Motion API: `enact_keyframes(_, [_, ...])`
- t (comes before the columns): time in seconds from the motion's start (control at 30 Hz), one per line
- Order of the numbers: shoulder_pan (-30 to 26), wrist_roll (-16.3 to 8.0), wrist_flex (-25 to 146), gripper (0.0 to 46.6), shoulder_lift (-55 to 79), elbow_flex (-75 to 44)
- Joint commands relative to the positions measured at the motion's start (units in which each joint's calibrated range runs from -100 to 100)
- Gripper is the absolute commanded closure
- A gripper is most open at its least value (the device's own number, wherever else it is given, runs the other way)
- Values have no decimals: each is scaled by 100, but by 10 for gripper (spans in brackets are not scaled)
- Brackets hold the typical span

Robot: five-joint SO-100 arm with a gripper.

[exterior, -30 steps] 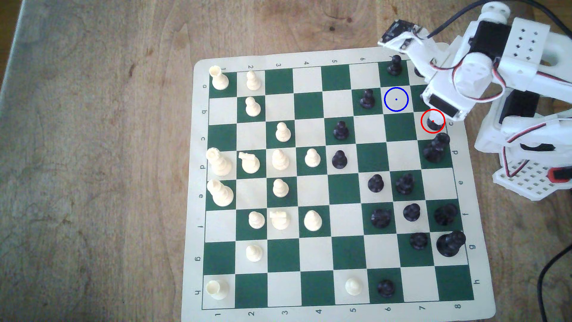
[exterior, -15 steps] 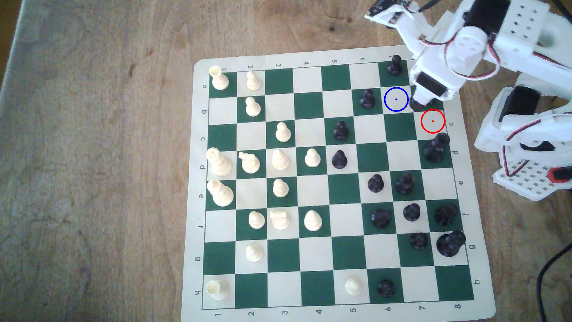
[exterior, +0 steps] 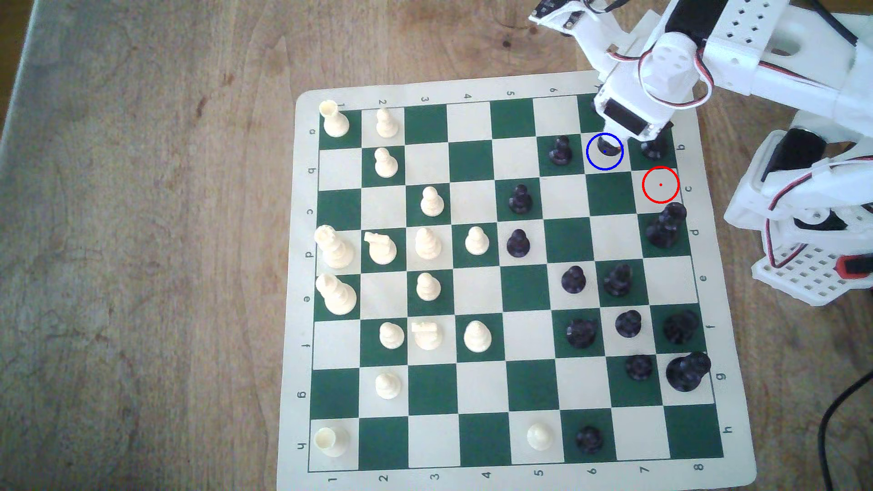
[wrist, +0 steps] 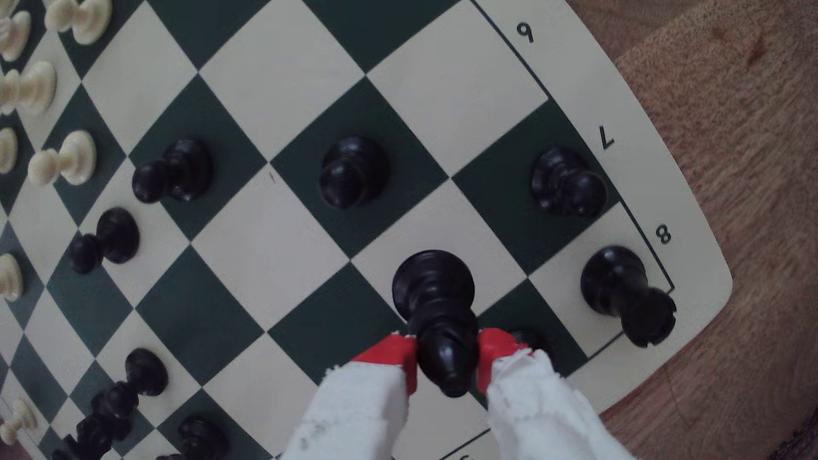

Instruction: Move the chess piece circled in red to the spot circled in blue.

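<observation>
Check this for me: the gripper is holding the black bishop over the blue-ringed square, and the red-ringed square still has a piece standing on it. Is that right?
One thing is wrong: the red-ringed square is bare, as the exterior view shows. The rest holds: the gripper grips the black bishop between its red pads, and the bishop's base sits inside the blue ring.

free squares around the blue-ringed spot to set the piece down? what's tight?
The spot is bare under the chess piece, gripper shut on it. Crowded: pawn on the exterior view's left, knight on its right. Green square below is free.
</observation>
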Motion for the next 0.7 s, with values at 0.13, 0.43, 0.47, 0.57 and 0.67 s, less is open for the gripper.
enact_keyframes(0.13, [33,39,-421,464,188,75])
enact_keyframes(0.43, [64,93,-650,464,459,202])
enact_keyframes(0.47, [72,98,-675,464,468,220])
enact_keyframes(0.57, [119,142,-732,464,476,292])
enact_keyframes(0.67, [174,181,-740,464,485,329])
